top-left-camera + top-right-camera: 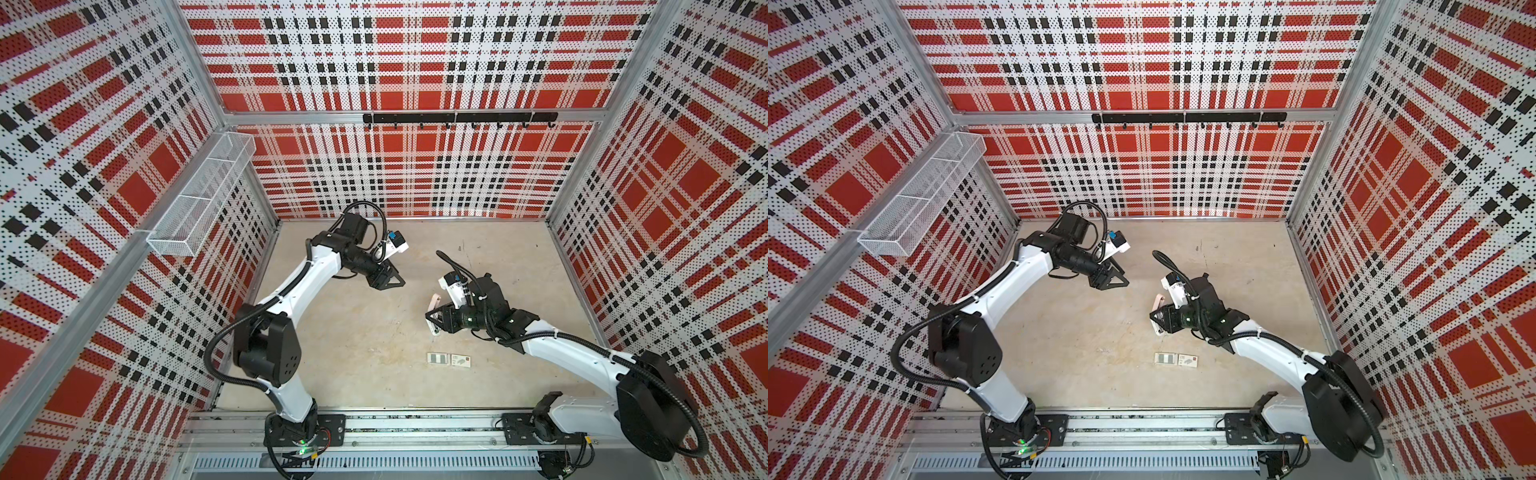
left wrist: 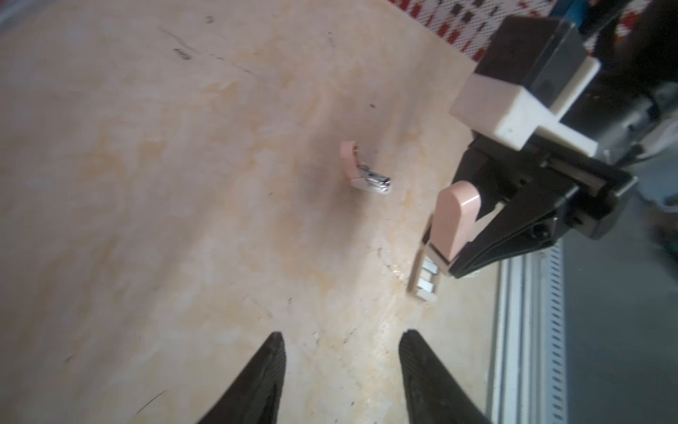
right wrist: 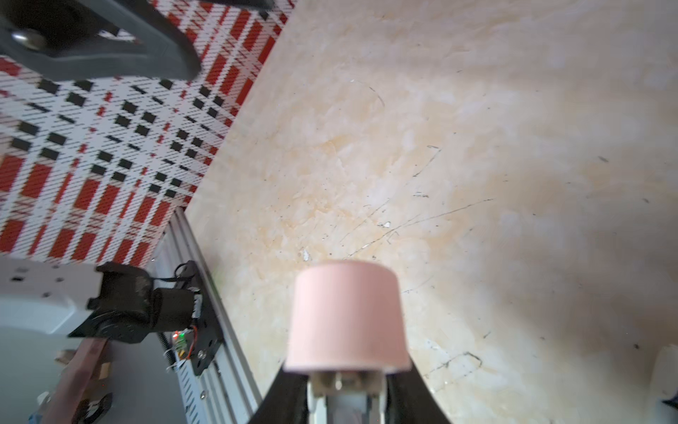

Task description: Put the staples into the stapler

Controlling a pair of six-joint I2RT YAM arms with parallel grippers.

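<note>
Left wrist view: your left gripper [image 2: 343,352] hangs above the table [image 2: 146,183]. Its fingers [image 2: 271,370] are parted to a moderate gap and there is nothing between them.

Ahead of it and off to one side, your right gripper [image 2: 458,238] is clamped on a pale pink stapler [image 2: 456,216]. The stapler stands roughly upright in the grip, its rounded end clear of the fingertips.

The staples [image 2: 427,277] are silvery strips lying in a small white tray [image 2: 416,264] on the table. The tray shows just beyond the right gripper's fingertips, and neither gripper touches it.

In both top views the staples [image 1: 436,358] [image 1: 1165,358] lie near the right gripper [image 1: 433,319] [image 1: 1158,318], on the side toward the arm bases. A printed sleeve [image 1: 460,360] [image 1: 1187,360] sits end to end with the tray [image 1: 428,358] [image 1: 1156,358].

A second stapler [image 2: 363,172], also pink, lies on the table farther ahead of your left gripper. It is hinged open with bright metal showing, well apart from the left fingers.

In the right wrist view, the held stapler's [image 3: 346,315] pink end fills the space between the black fingers [image 3: 286,389], with a white and metal underside visible below it.
</note>
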